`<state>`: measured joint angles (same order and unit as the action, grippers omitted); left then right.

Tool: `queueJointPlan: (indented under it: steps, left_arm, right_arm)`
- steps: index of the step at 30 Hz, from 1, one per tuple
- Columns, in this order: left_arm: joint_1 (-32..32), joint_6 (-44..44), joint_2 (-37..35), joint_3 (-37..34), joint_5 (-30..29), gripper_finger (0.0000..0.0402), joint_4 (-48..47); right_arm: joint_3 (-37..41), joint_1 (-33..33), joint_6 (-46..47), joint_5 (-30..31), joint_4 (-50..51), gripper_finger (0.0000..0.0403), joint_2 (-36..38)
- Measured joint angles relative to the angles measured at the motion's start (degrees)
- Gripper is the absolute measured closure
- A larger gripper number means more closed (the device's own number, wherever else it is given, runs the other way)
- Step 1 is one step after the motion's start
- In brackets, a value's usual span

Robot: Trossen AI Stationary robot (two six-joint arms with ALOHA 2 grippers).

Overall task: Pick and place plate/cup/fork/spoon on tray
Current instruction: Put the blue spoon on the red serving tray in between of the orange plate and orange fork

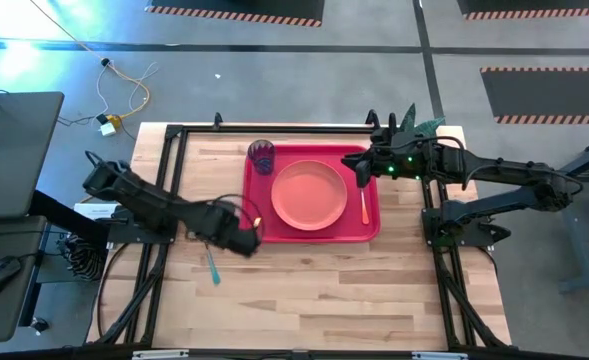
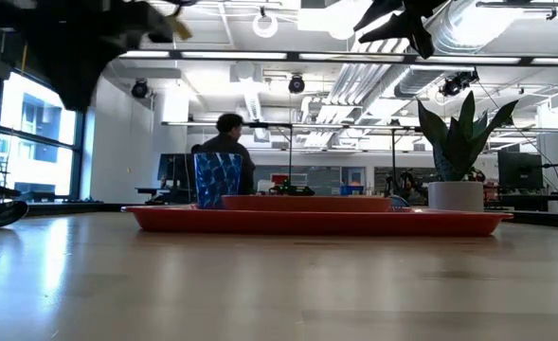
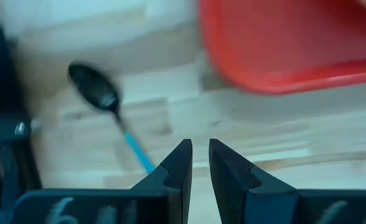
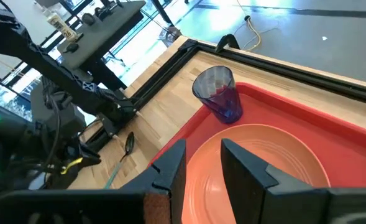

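Red tray [image 1: 309, 232] sits on the wood surface [image 1: 324, 300], rectangular, rounded corners, raised rim. Salmon-orange round plate [image 1: 309, 194] lies flat in its middle, shallow rim. Translucent blue-purple cup [image 1: 262, 156] stands upright in the tray's far left corner, just beside the plate. Fork [image 1: 364, 200] with orange handle lies in the tray along its right side, beside the plate.

Spoon [image 1: 213, 268] is off the tray, flat on the bare surface near the tray's near left corner: dark oval bowl, light teal handle.

My left gripper [image 1: 249, 240] hangs over the surface just left of the tray, spoon close by. Its fingers [image 3: 181, 163] are parted by a narrow gap, nothing between them.

My right gripper [image 1: 357, 165] hovers above the tray's far right area, over the fork's head end. Its fingers [image 4: 170, 165] are apart, empty, pointing toward plate and cup.

Low view: potted plant [image 2: 459, 156] beyond the tray, a person [image 2: 226, 152] seated in the room behind.
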<state>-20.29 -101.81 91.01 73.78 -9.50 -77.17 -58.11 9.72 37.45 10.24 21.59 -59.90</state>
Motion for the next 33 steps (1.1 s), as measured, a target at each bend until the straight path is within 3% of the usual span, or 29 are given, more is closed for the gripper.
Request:
queueJointPlan:
  steps: [13,24,33]
  left_arm:
    - [-7.0,-21.0,-4.7,-13.2,0.4,0.0355,7.2]
    - [-7.3,-25.7,-4.7,-25.7,2.9,0.0355,25.4]
    - [-9.0,-28.6,-4.7,-28.1,4.4,0.0355,26.7]
  right_arm:
    - [0.0,0.0,1.1,-0.1,0.0,0.0311,0.0]
    - [0.0,0.0,1.2,-1.4,0.1,0.0311,0.0]
    - [0.0,0.0,1.1,-1.8,0.5,0.0311,0.0]
